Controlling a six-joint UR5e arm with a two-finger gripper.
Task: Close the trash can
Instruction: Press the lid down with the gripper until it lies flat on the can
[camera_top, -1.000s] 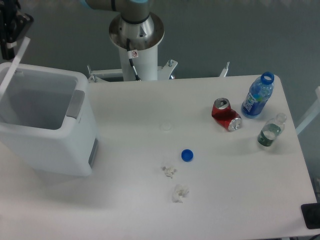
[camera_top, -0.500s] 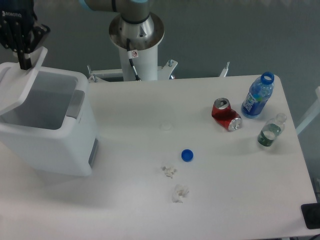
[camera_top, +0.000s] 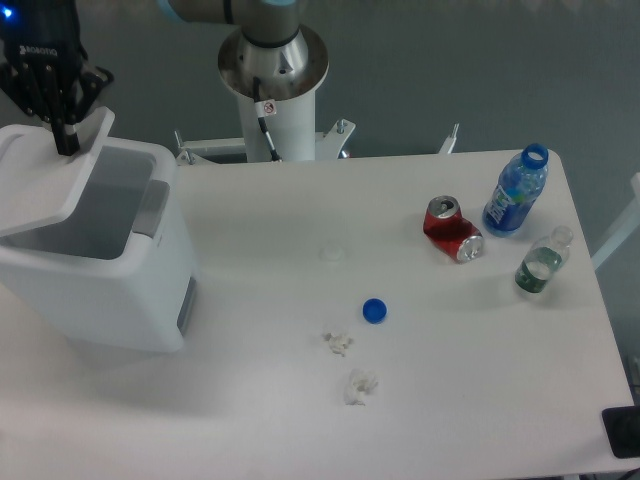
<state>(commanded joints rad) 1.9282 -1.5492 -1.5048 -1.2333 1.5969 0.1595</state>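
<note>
Here one pincer (camera_top: 66, 146), seemingly closed, touches one trash can (camera_top: 100, 250) lid; two bottles

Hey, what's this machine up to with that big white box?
The robot arm's black end effector is pressing on the hinged flat white lid of the large white plastic trash can, swinging it down. The lid is tilted, partway shut, with the bin's inside showing. Elsewhere on the white table lie a red can, two bottles, a blue cap and paper scraps, all untouched.
</note>
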